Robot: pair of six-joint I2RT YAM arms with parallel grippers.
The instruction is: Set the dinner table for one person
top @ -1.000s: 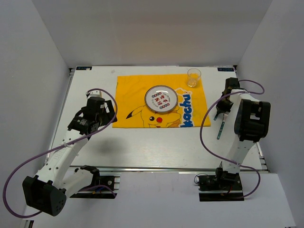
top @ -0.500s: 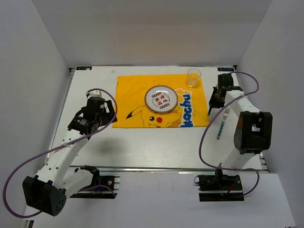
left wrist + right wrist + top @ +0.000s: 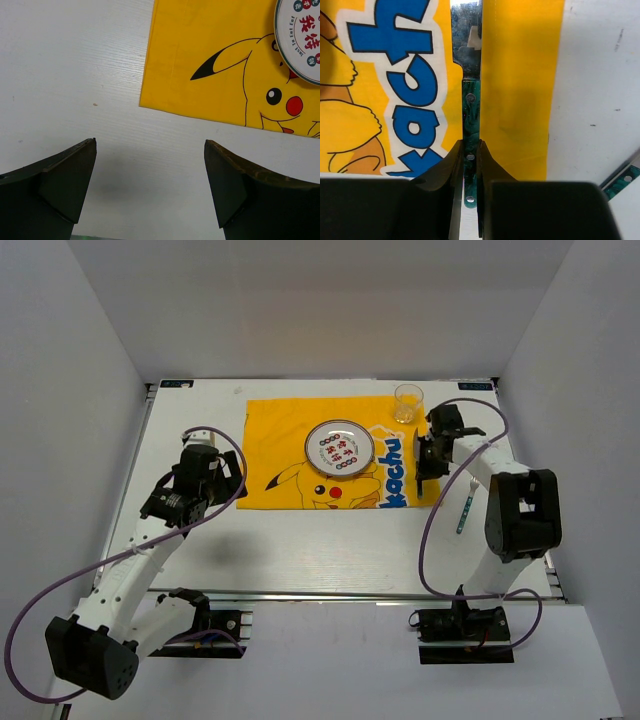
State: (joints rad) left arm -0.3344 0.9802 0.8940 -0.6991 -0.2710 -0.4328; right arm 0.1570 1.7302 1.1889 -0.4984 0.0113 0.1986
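Swinging left since a second ago, the right arm has come off the bare right side of the table (image 3: 300,540) and now sits over the cloth's right border. The white top spans the whole middle of the overhead view, with its metal rail along the near edge.

On the far middle of it lies the yellow cloth (image 3: 290,430). The plate (image 3: 340,448) is centred on that, and the glass (image 3: 407,403) stands at the far right corner. A fork (image 3: 464,508) lies on bare table just right of the cloth.

In the wrist view the right end effector (image 3: 469,145) looks clamped on the green handle of a knife (image 3: 471,100), fingers tight to both sides. The blade points far, just right of the blue lettering.

Here's the danger, as I read it. Go down too hard and the tips could snag the cloth, dragging plate and glass with it. Push farther out and the blade heads toward the glass. Release from high up and the knife may land crooked.

That right arm is folded back on itself, wrist angled left and pitched down. The left end effector (image 3: 222,478) hangs over bare table just left of the cloth, fingers spread wide, nothing between them.
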